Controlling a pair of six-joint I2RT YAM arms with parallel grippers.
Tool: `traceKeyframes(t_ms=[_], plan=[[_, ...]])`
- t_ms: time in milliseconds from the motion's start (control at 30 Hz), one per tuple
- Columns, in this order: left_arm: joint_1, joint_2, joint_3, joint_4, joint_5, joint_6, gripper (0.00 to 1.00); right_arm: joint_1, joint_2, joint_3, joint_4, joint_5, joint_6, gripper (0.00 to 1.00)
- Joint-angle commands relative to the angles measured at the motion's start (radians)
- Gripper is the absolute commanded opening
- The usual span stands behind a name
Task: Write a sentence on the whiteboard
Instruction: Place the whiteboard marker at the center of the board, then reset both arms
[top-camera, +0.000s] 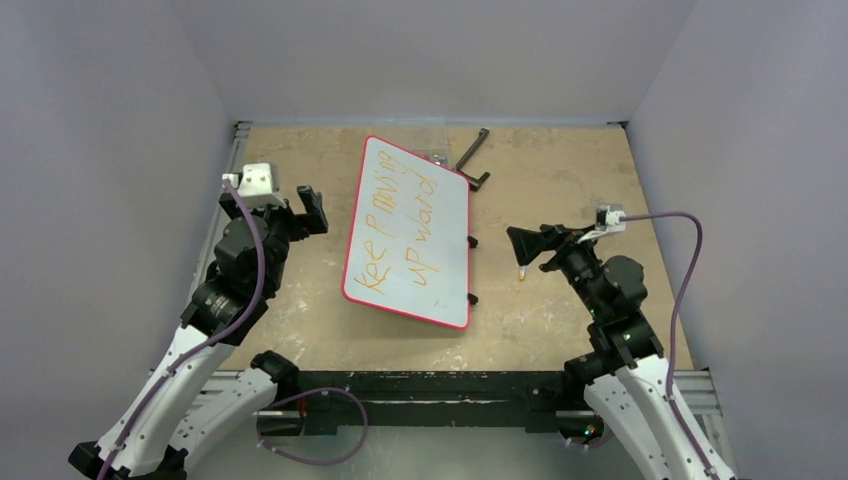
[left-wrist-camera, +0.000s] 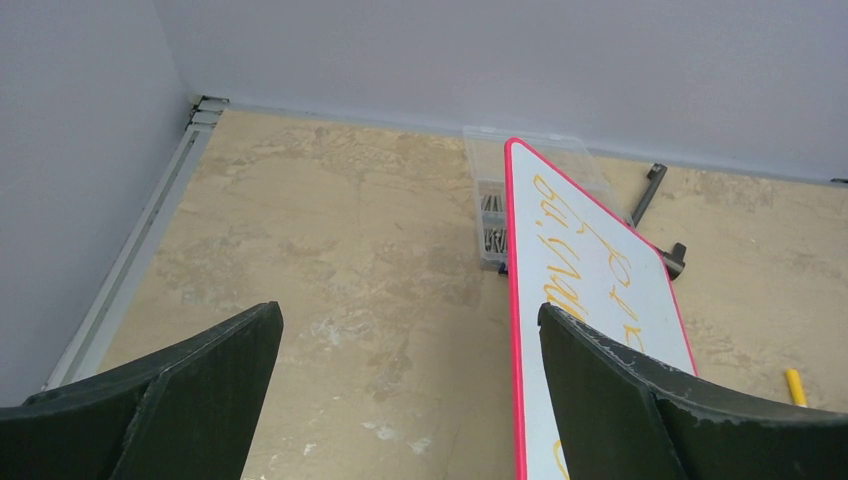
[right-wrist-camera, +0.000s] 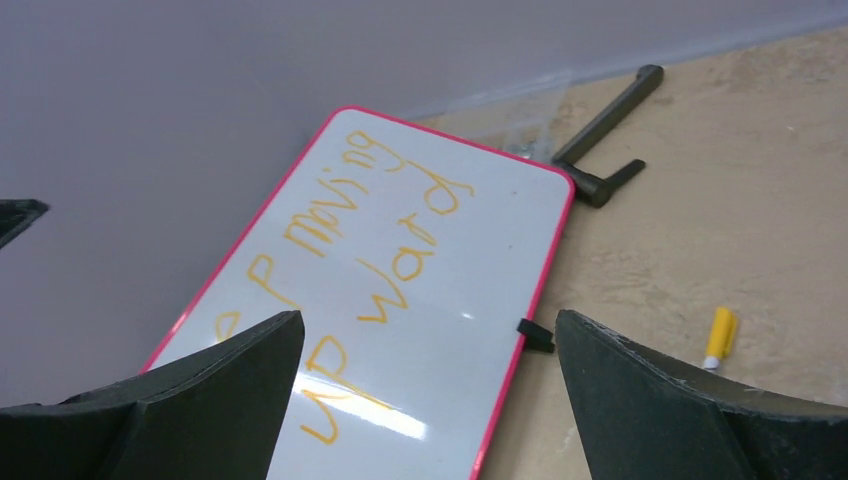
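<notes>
Whiteboard (top-camera: 452, 272), propped at a slant on the table (top-camera: 560, 170) between both arms and bearing the orange sentence (top-camera: 400, 225), is judged light, stiff and slick-faced, best gripped by its red frame clear of the lettering; left gripper (left-wrist-camera: 410, 325) and right gripper (right-wrist-camera: 430, 325) stand spread, holding nothing.

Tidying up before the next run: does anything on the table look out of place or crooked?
Yes. The whiteboard sits skewed to the table edges, its far corner overlapping a clear plastic box. The marker lies loose on the table right of the board. Nothing looks spilled or broken.
</notes>
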Motion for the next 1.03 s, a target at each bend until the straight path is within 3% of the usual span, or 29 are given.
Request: traceKeyframes(t_ms=[0, 233, 467, 1000], plan=[[0.004, 0.0, 0.007, 0.055, 0.007, 0.041, 1.0, -0.002, -0.113, -0.084, 0.114, -0.123, 0.137, 0.99], [0.005, 0.02, 0.026, 0.028, 0.02, 0.033, 1.0, -0.002, -0.23, -0.198, 0.113, -0.231, 0.251, 0.99], [0.005, 0.015, 0.023, 0.026, -0.003, 0.03, 1.0, -0.001, -0.344, -0.276, 0.055, -0.249, 0.248, 0.99], [0.005, -0.005, 0.017, 0.028, -0.009, 0.018, 1.0, -0.002, -0.286, -0.26, 0.021, -0.205, 0.245, 0.99]])
